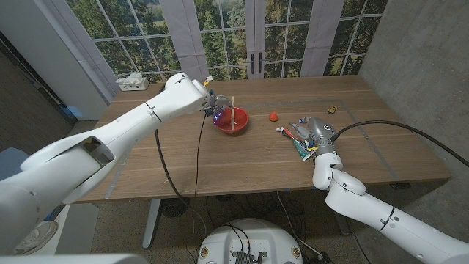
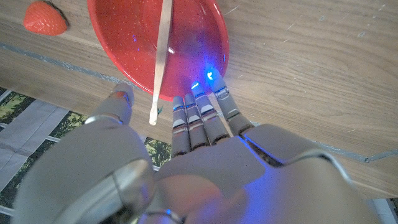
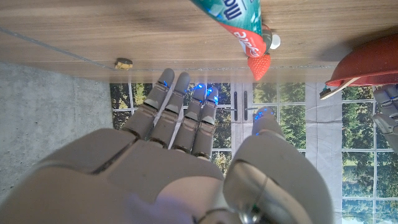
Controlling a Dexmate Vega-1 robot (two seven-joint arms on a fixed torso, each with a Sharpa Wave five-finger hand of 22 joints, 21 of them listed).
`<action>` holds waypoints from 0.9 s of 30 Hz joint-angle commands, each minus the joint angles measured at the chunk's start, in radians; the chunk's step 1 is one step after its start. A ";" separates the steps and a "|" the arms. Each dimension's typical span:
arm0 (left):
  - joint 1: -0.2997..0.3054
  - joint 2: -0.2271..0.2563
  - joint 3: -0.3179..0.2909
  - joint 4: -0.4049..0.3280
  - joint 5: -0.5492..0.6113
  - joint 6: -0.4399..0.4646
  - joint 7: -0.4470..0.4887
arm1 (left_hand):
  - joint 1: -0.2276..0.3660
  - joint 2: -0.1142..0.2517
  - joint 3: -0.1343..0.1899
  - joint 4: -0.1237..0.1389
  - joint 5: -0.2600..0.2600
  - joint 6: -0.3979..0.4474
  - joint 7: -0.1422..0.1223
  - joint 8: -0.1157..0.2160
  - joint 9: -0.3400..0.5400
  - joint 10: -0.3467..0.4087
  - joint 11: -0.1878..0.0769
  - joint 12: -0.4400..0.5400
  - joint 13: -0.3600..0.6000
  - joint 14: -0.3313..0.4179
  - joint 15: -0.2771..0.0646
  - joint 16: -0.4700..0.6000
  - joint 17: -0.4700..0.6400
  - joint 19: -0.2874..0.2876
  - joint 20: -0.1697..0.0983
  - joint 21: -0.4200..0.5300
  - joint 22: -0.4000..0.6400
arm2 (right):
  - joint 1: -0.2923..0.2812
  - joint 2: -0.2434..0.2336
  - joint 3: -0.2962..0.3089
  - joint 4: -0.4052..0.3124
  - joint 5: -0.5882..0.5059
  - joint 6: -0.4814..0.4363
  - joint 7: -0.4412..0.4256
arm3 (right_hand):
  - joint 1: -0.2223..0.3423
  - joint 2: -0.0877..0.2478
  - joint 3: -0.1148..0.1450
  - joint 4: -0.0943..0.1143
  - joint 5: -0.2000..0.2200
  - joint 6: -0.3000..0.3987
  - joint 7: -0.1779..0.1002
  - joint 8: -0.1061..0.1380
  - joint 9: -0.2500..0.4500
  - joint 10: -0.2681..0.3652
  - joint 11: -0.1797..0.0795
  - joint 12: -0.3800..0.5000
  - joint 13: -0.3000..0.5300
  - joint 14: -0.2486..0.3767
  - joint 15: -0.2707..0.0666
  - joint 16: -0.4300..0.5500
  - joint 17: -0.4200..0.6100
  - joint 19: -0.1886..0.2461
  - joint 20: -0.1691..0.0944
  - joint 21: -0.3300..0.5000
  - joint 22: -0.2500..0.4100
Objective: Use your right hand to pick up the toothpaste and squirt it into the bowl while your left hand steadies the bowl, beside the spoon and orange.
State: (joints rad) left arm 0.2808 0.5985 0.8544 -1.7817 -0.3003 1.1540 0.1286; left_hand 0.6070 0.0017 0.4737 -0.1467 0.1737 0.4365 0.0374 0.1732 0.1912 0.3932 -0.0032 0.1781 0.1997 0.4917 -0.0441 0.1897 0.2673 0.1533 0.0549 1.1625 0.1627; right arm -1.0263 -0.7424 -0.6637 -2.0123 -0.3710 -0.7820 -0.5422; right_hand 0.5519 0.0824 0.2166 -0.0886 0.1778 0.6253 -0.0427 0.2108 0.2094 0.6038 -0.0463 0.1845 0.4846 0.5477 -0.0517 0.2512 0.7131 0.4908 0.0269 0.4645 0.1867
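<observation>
**Right hand over the toothpaste, grasp not made yet**

Nearest, on the right: right hand (image 1: 316,133) sits just above or against the toothpaste (image 1: 297,141), which lies flat on the table (image 1: 183,161), cap end pointing left. In the right wrist view the fingers (image 3: 177,106) are extended and close together, nothing between them and the thumb — tube (image 3: 239,18) is apart from the fingertips there. So: empty, not closed.

Advice for the pick (judgement only):
- Wrap the tube mid-body, not at the cap; a soft tube will squirt early if squeezed hard.
- Lift straight up before swinging left. The small red fruit (image 1: 273,115) sits between tube and bowl, so clear it.

Further left and back: left hand (image 1: 210,105) is at the far-left rim of the red bowl (image 1: 240,125). Left wrist view shows fingertips (image 2: 202,96) together, above the rim, thumb apart — opening, not gripping. Keep it there. The wooden spoon (image 1: 232,117) lies in the bowl, handle over the rim, so aim the nozzle beside it.

Far right: small yellowish object (image 1: 333,109), out of the way.
</observation>
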 commanded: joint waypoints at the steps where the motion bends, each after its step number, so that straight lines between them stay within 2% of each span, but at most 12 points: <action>1: 0.146 0.017 -0.098 -0.110 0.036 -0.085 0.163 | -0.029 0.002 0.008 -0.001 -0.001 -0.077 -0.011 -0.004 0.000 -0.053 0.013 -0.001 -0.001 -0.064 0.017 -0.007 -0.013 -0.057 0.016 -0.055 0.001 | -0.014 0.013 0.027 0.012 0.025 0.057 -0.012 | -0.020 -0.004 -0.006 -0.003 0.006 -0.034 0.003 -0.010 0.000 -0.064 0.003 -0.010 -0.005 -0.034 -0.060 -0.012 -0.005 0.000 0.006 -0.007 0.002; 5: 0.220 0.036 -0.138 -0.139 0.057 -0.204 0.211 | -0.037 0.006 0.002 -0.007 -0.001 -0.160 -0.034 -0.005 -0.004 -0.132 0.012 -0.003 -0.004 -0.151 0.026 -0.008 -0.032 -0.135 0.026 -0.123 0.001 | -0.024 0.018 0.042 0.018 0.041 0.100 -0.026 | -0.031 -0.003 -0.010 -0.008 0.007 -0.082 0.009 -0.022 0.000 -0.122 0.010 -0.012 -0.015 -0.074 -0.052 -0.027 -0.015 -0.005 0.008 -0.013 0.002; 8: 0.279 0.043 -0.174 -0.150 0.067 -0.303 0.246 | -0.048 0.014 -0.003 -0.003 -0.002 -0.189 -0.046 -0.003 -0.005 -0.171 0.011 -0.004 -0.005 -0.180 0.030 -0.006 -0.038 -0.151 0.031 -0.146 0.002 | -0.032 0.020 0.056 0.025 0.056 0.142 -0.035 | -0.041 -0.002 -0.012 -0.012 0.008 -0.115 0.012 -0.026 0.000 -0.166 0.017 -0.013 -0.025 -0.112 -0.040 -0.041 -0.024 -0.021 0.016 -0.023 0.001; 10: 0.320 0.049 -0.204 -0.147 0.062 -0.391 0.252 | -0.063 0.018 -0.007 0.001 -0.001 -0.216 -0.057 -0.003 -0.007 -0.194 -0.007 -0.002 -0.006 -0.210 0.036 -0.007 -0.043 -0.164 0.033 -0.166 0.002 | -0.037 0.023 0.063 0.031 0.062 0.170 -0.045 | -0.049 -0.001 -0.014 -0.012 0.008 -0.144 0.008 -0.030 -0.001 -0.187 0.019 -0.011 -0.033 -0.138 -0.033 -0.048 -0.031 -0.029 0.017 -0.029 0.000; 14: 0.369 0.063 -0.229 -0.142 0.075 -0.510 0.254 | -0.079 0.026 -0.010 -0.001 0.000 -0.275 -0.077 -0.006 -0.009 -0.253 -0.002 -0.004 -0.009 -0.265 0.045 -0.009 -0.056 -0.209 0.037 -0.211 0.003 | -0.045 0.024 0.081 0.042 0.085 0.228 -0.049 | -0.070 0.002 -0.018 -0.009 0.007 -0.180 0.007 -0.030 -0.003 -0.236 0.026 -0.012 -0.049 -0.179 -0.021 -0.058 -0.044 -0.047 0.017 -0.043 -0.001; 17: 0.404 0.066 -0.257 -0.134 0.063 -0.588 0.245 | -0.093 0.035 -0.012 0.005 0.000 -0.288 -0.087 -0.002 -0.010 -0.267 -0.006 0.000 -0.010 -0.296 0.045 -0.011 -0.059 -0.221 0.032 -0.227 0.003 | -0.050 0.026 0.096 0.050 0.109 0.271 -0.045 | -0.086 0.006 -0.021 -0.006 0.006 -0.206 0.002 -0.032 -0.005 -0.257 0.029 -0.011 -0.060 -0.209 -0.015 -0.064 -0.054 -0.064 0.019 -0.054 -0.002; 19: 0.429 0.063 -0.278 -0.124 0.054 -0.645 0.244 | -0.109 0.055 -0.010 0.014 0.000 -0.293 -0.092 0.002 -0.011 -0.284 0.000 0.002 -0.011 -0.324 0.048 -0.010 -0.061 -0.229 0.027 -0.243 0.004 | -0.054 0.025 0.107 0.056 0.129 0.305 -0.039 | -0.101 0.012 -0.023 0.001 0.006 -0.210 0.001 -0.029 -0.006 -0.270 0.033 -0.011 -0.068 -0.228 -0.013 -0.067 -0.059 -0.075 0.017 -0.061 -0.003; 21: 0.446 0.059 -0.294 -0.128 0.044 -0.656 0.248 | -0.114 0.062 -0.007 0.015 0.000 -0.296 -0.099 0.003 -0.012 -0.294 -0.006 0.001 -0.012 -0.339 0.042 -0.012 -0.063 -0.240 0.019 -0.253 0.004 | -0.057 0.027 0.114 0.064 0.138 0.334 -0.041 | -0.118 0.019 -0.025 0.009 0.005 -0.220 -0.008 -0.028 -0.008 -0.284 0.031 -0.010 -0.076 -0.248 -0.021 -0.068 -0.066 -0.090 0.010 -0.071 -0.004; 27: 0.497 0.066 -0.319 -0.123 0.060 -0.768 0.253 | -0.131 0.082 -0.003 0.020 0.001 -0.310 -0.095 0.001 -0.013 -0.313 -0.012 0.003 -0.014 -0.373 0.036 -0.012 -0.068 -0.259 -0.005 -0.277 0.004 | -0.068 0.028 0.140 0.084 0.184 0.428 -0.031 | -0.152 0.042 -0.024 0.027 0.003 -0.234 -0.012 -0.026 -0.011 -0.307 0.027 -0.008 -0.097 -0.290 -0.017 -0.073 -0.086 -0.114 -0.003 -0.089 -0.006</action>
State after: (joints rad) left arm 0.6639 0.6533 0.6082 -1.9071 -0.2434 0.6092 0.3635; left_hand 0.4868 0.0768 0.4682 -0.1355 0.1738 0.1352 -0.0607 0.1732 0.1766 0.0879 -0.0130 0.1752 0.1858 0.1306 -0.0064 0.1811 0.1996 -0.0951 0.0601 0.8920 0.1629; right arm -1.0747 -0.7187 -0.5698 -1.9614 -0.2602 -0.5112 -0.5802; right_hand 0.4141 0.1229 0.1894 -0.0714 0.1817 0.4012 -0.0538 0.1809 0.1997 0.3068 -0.0197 0.1731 0.3926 0.2751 -0.0432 0.1807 0.6321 0.3862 0.0271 0.3822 0.1813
